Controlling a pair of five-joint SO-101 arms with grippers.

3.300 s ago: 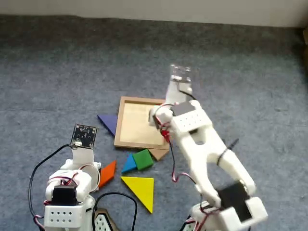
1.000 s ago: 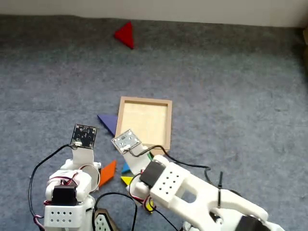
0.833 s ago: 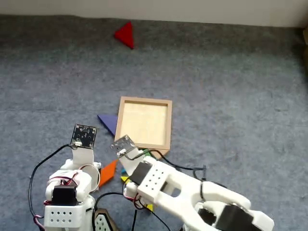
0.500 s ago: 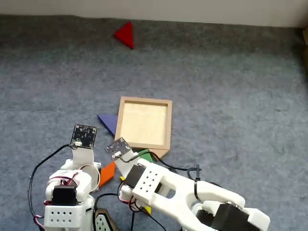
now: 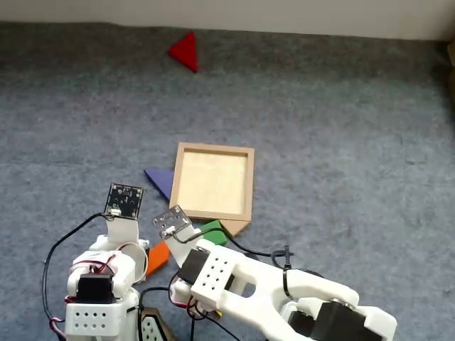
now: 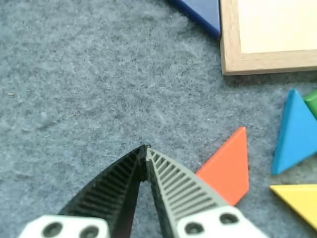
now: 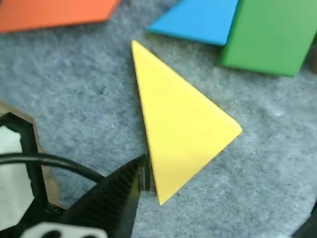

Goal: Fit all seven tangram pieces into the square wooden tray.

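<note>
Yellow triangle (image 7: pixel 181 124) — green piece (image 7: pixel 270 37) nearby

1. A grey-blue carpet (image 5: pixel 355 128) with a short, fuzzy pile covers the whole surface below the wall band.
2. A pale wall band (image 5: pixel 284 14), plain and off-white, runs straight along the carpet's far edge.
3. Right under the wall band, the carpet looks darker, in a thin line of shadow.
4. Just below the wall band's right end, a dark shape (image 5: pixel 451 71) cuts into the carpet's edge. Too little of it shows to tell what it is.
5. Away from the wall band, the light is soft and even, and the pile looks mottled up close.
</note>
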